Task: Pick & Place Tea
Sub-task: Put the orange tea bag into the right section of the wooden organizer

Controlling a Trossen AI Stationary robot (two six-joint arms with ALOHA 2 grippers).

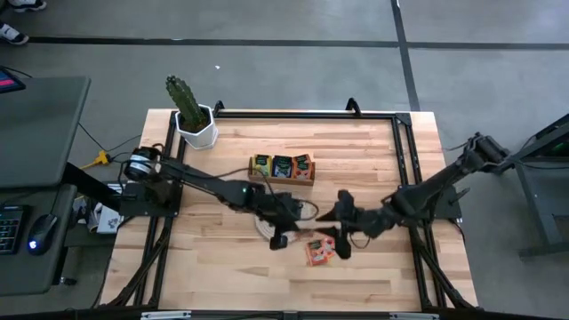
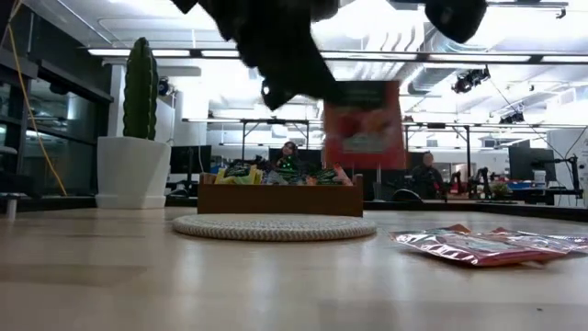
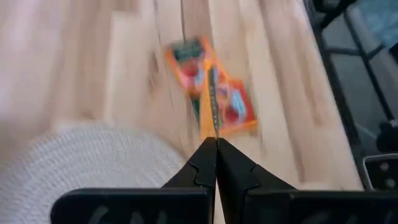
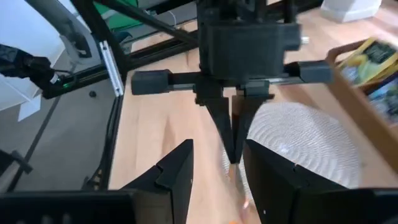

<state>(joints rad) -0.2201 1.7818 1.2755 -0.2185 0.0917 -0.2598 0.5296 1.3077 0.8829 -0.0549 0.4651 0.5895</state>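
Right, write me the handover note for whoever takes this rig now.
Left gripper: shut on an orange-red sachet, held edge-on in the air above the round mat's right side.
Right gripper: open, empty, facing the left gripper close by.
Wooden tray: behind the mat, sachets in all three compartments.
Loose sachets: orange-red ones lie on the table right of the mat.
Done: one sachet lifted.
Left: place it, then the loose ones. The mat looks bare.

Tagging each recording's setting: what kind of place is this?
Probably an open-plan lab or workshop: exposed ceiling ducts, desks with monitors behind the wooden table, and a keyboard at a side workstation.
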